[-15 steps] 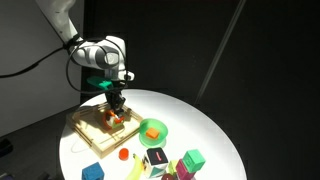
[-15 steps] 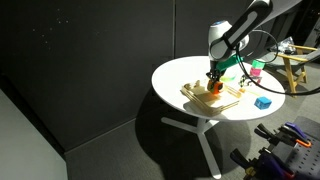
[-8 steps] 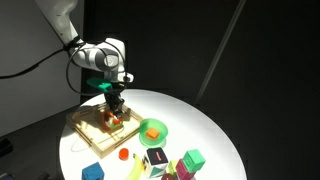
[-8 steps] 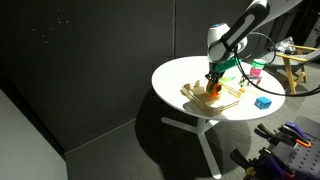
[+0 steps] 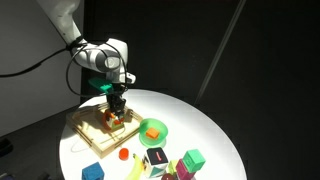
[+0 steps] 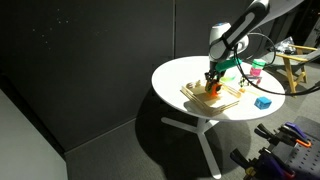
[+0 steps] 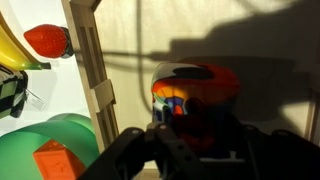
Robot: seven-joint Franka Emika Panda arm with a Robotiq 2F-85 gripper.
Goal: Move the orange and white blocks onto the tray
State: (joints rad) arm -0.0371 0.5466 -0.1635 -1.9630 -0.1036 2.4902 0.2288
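Where the arm bends down over the round white table (image 5: 205, 125), its gripper (image 5: 116, 106) hangs low above the light wooden tray (image 5: 88, 132) in an exterior view. The orange block (image 5: 115, 119) lies right under the fingertips, inside the tray's rim. A round green dish (image 5: 152, 131) sits just beside the tray. Nearer the table's edge lie a blue block (image 5: 92, 172) and a green block (image 5: 193, 159). The white block I can pick out from here.

In an exterior view (image 6: 212, 80) with the whole table and its foot in frame, the gripper stands upright over the tray. The orange block (image 6: 213, 88) is a bright spot at its tip, and the blue block (image 6: 263, 102) lies well apart.

In the wrist view the orange block (image 7: 185, 95) rests on the tray's floor in deep shadow, right at the dark fingers (image 7: 150, 145). The tray's wooden rim (image 7: 92, 62) runs up the picture. Past it are the green dish (image 7: 45, 135), an orange piece (image 7: 52, 162) in it, and a red rounded thing (image 7: 47, 41). I cannot tell whether the pincer is spread or pinching the block, since shadow and blur hide the tips.
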